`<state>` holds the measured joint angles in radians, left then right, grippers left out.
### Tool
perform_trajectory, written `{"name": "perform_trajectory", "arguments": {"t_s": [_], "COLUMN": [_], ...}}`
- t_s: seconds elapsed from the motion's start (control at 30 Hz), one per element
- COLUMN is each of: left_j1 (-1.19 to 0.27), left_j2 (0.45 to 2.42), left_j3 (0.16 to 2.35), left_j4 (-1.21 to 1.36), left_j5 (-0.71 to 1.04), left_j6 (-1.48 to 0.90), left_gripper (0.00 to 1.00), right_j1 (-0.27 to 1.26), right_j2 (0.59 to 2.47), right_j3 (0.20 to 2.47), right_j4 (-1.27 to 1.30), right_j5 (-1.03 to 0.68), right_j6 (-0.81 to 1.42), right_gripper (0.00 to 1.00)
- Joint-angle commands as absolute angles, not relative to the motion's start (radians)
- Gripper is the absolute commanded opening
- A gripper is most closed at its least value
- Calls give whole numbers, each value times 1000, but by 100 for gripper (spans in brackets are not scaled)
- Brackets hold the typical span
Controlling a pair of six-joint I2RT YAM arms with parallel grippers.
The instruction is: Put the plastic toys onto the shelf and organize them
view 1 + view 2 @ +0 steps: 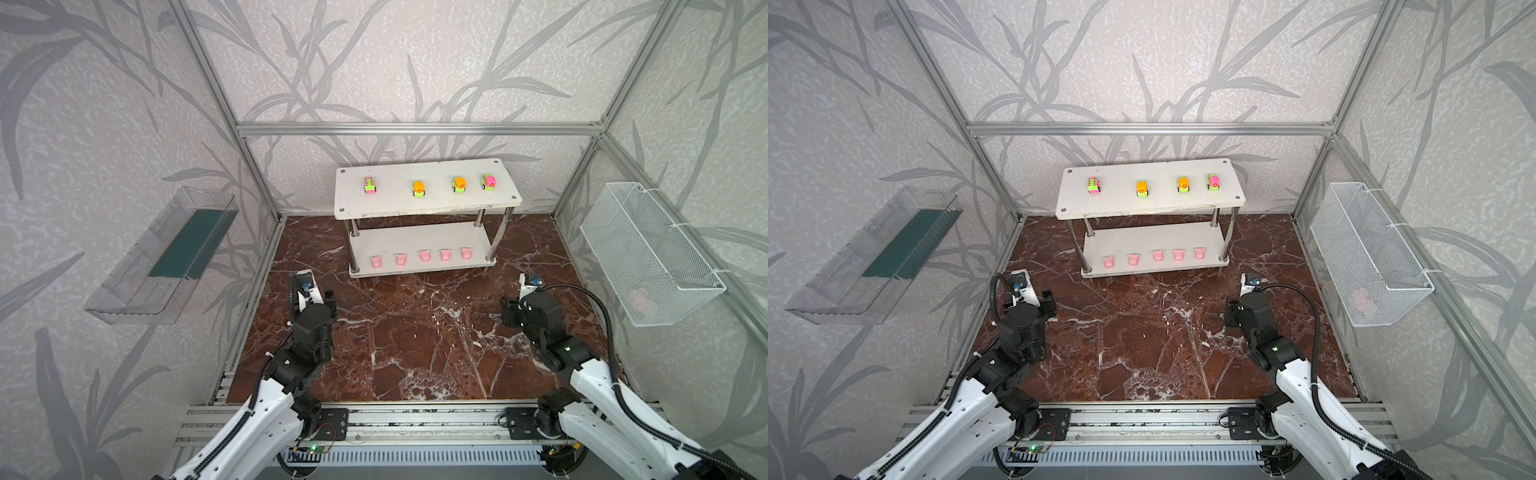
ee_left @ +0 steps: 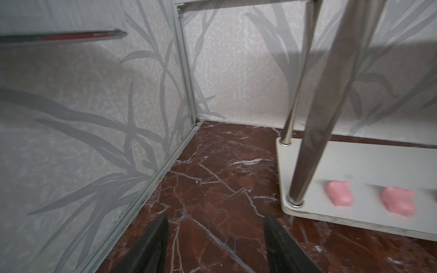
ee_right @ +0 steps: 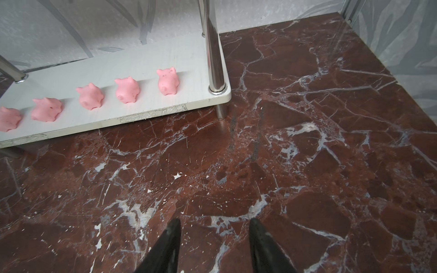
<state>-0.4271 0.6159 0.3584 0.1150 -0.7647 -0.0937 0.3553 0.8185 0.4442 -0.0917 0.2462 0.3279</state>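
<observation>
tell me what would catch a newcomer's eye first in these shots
The eye lands on the white two-tier shelf against the back wall: four neon toy cars line its top board and five pink pig figures line the lower one. Next comes the dark red marbled floor, over which the left gripper and right gripper both hang open and empty, short of the shelf.
</observation>
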Motion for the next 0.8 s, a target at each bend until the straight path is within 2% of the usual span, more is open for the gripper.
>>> {"name": "perform_trajectory", "arguments": {"t_s": [0.0,0.2,0.43,0.63,0.77], "left_j1": [-359,-256,-35,3,9], "left_j2": [612,737,1025,1370,1515], "left_j3": [305,245,216,256,294], "left_j4": [360,501,714,984,1066], "left_j5": [-758,-661,-417,-350,-339], "left_j6": [-38,-7,-144,-107,-91], "left_gripper": [63,65,68,68,68], "right_j1": [350,347,344,317,277], "right_j2": [864,919,954,1021,1085], "right_j3": [444,430,408,427,437], "right_j4": [36,107,177,239,313], "right_j5": [313,348,386,426,459], "right_j6": [291,259,229,199,162], "right_gripper": [48,49,50,50,50]}}
